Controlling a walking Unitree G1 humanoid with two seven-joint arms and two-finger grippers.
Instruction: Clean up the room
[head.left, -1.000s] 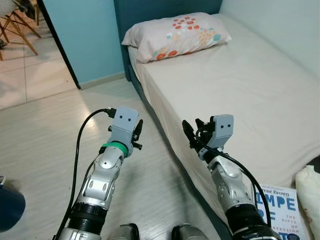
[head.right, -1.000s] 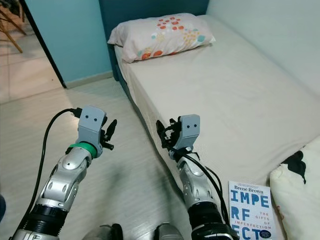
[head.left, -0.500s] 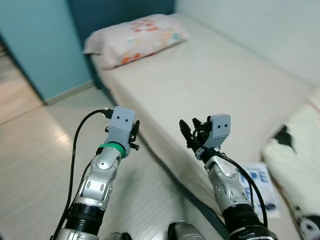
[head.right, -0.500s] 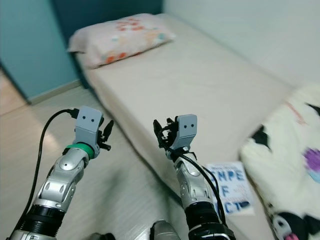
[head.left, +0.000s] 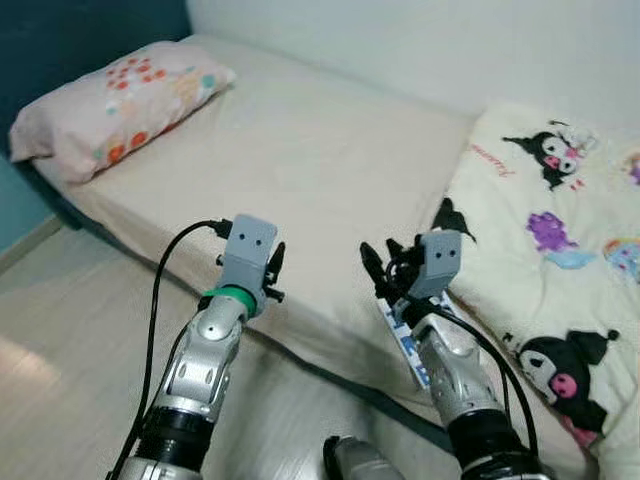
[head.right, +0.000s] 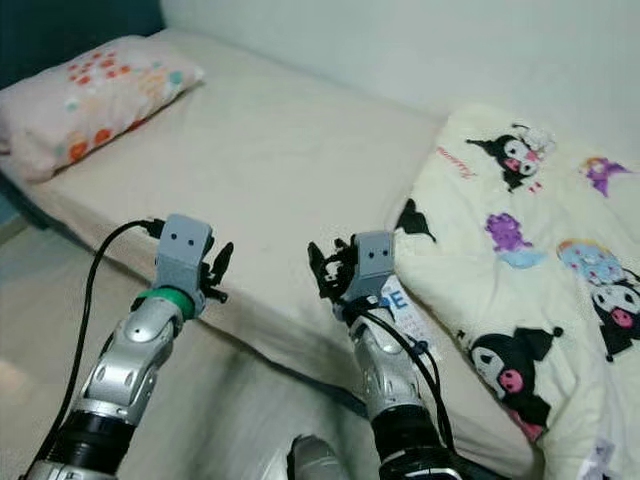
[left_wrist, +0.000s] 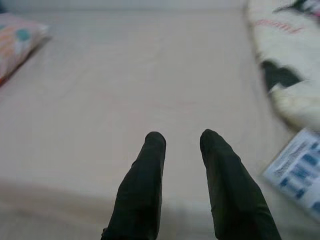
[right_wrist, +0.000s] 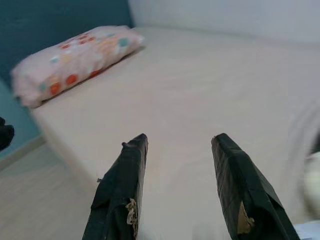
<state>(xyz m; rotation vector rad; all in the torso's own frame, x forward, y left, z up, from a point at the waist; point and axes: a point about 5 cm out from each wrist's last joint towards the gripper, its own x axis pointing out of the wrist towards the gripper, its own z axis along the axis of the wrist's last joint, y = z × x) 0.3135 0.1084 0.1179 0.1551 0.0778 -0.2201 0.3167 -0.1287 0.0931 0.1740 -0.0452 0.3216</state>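
A bed (head.left: 300, 160) with a beige sheet lies before me. On it, a flowered pillow (head.left: 115, 95) rests at the far left and a cream blanket (head.left: 550, 230) with cartoon figures is heaped on the right. A blue-and-white book (head.right: 400, 305) lies at the bed's near edge beside the blanket, partly hidden behind my right arm. My left gripper (head.left: 275, 265) is raised over the bed's edge, open and holding nothing. Just left of the book, my right gripper (head.left: 378, 265) is also raised, open and empty. The book (left_wrist: 300, 170) also appears in the left wrist view.
Pale wooden floor (head.left: 60, 330) runs along the bed's near side on my left. A white wall (head.left: 450, 40) stands behind the bed. A dark blue headboard (head.left: 60, 30) rises behind the pillow.
The camera has swung to the right: the pillow now sits far left and the cartoon blanket has come mostly into view. Both arms keep the same raised pose, fingers unchanged.
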